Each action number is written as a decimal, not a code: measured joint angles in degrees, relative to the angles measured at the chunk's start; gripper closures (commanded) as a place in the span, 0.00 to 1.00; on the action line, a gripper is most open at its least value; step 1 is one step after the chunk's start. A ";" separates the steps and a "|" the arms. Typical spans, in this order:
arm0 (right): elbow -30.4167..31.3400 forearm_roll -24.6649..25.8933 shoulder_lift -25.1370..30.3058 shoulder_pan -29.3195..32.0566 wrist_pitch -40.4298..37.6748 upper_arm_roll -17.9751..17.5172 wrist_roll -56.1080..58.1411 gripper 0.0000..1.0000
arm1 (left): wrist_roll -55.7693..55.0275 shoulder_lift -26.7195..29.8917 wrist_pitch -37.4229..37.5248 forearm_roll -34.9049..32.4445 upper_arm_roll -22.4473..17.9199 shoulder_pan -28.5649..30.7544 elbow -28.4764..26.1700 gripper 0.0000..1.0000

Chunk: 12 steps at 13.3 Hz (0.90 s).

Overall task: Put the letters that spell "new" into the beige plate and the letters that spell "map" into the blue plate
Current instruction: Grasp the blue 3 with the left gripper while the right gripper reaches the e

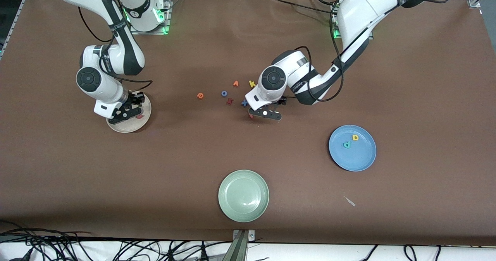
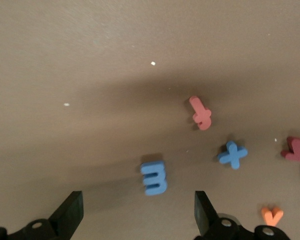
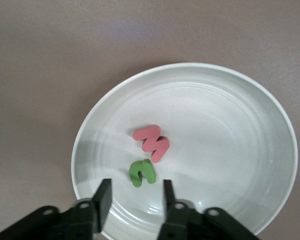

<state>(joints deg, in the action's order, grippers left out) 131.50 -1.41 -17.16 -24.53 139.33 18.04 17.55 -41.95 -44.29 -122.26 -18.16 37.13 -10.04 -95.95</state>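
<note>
The beige plate [image 1: 130,128] lies toward the right arm's end of the table. It holds the pinkish-red w [image 3: 152,143] and the green n [image 3: 142,172]. My right gripper [image 3: 135,200] hovers over this plate [image 3: 229,130], open, nothing between its fingers. Out on the table lies the orange e [image 1: 200,95]. My left gripper [image 2: 139,215] hangs open low over the blue m [image 2: 154,177], which is not touched. The blue plate [image 1: 362,158] holds the teal a [image 1: 347,145] and the yellow p [image 1: 355,137].
Near the left gripper [image 1: 265,114] lie a red piece [image 2: 201,112], a blue cross [image 2: 233,154], a dark red piece [image 2: 297,148], an orange v [image 2: 272,216], a blue o [image 1: 224,93] and a yellow k [image 1: 252,84]. A pale green plate [image 1: 243,195] sits nearest the front camera.
</note>
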 measured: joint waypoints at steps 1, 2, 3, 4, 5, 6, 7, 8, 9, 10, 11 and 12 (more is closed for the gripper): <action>-0.07 0.00 -0.05 -0.01 0.11 -0.10 -1.66 0.00 | -0.78 -1.14 -1.18 0.00 -0.38 -0.49 -0.07 0.15; -0.22 -0.01 0.01 -0.03 0.12 -0.62 -3.68 0.00 | -1.44 -2.14 -2.30 0.00 -1.16 -1.36 -0.09 0.19; -0.37 -0.05 0.17 -0.06 0.12 -1.92 -6.51 0.00 | -1.75 -2.83 -2.99 0.00 -2.42 -2.66 -0.10 0.26; -0.45 -0.06 0.35 -0.12 0.12 -3.98 -10.33 0.00 | -1.99 -3.22 -3.47 0.00 -3.56 -3.92 -0.10 0.33; -0.50 -0.06 0.44 -0.23 0.20 -6.87 -14.98 0.00 | -2.34 -3.35 -3.65 0.00 -4.17 -4.76 -0.09 0.44; -0.54 -0.06 0.45 -0.38 0.44 -9.85 -19.55 0.00 | -2.47 -3.23 -3.63 0.00 -4.21 -5.00 0.10 0.55; -0.56 -0.06 0.45 -0.50 0.83 -12.70 -24.02 0.00 | -2.58 -3.18 -3.59 0.00 -4.22 -5.05 0.12 0.69; -0.56 -0.06 0.45 -0.61 1.16 -15.09 -28.26 0.00 | -2.61 -3.09 -3.51 0.00 -4.26 -5.02 0.15 0.76; -0.56 -0.08 0.45 -0.68 1.49 -16.92 -32.48 0.00 | -2.63 -2.91 -3.47 0.00 -4.26 -5.01 0.15 0.79; -0.57 -0.10 0.46 -0.68 1.91 -18.53 -37.49 0.00 | -2.66 -2.77 -3.39 0.00 -4.29 -4.97 0.16 0.80; -0.57 -0.11 0.49 -0.68 2.14 -20.20 -43.15 0.00 | -2.67 -2.56 -2.99 0.02 -4.32 -4.86 0.21 0.80; -0.57 -0.11 0.55 -0.70 2.24 -21.78 -48.36 0.00 | -2.67 -2.39 -1.80 0.02 -4.58 -4.75 0.36 0.80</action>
<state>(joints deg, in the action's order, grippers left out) 130.93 -1.52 -16.61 -25.23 141.56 -3.75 -30.82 -44.62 -46.68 -124.06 -18.14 32.55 -14.79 -95.59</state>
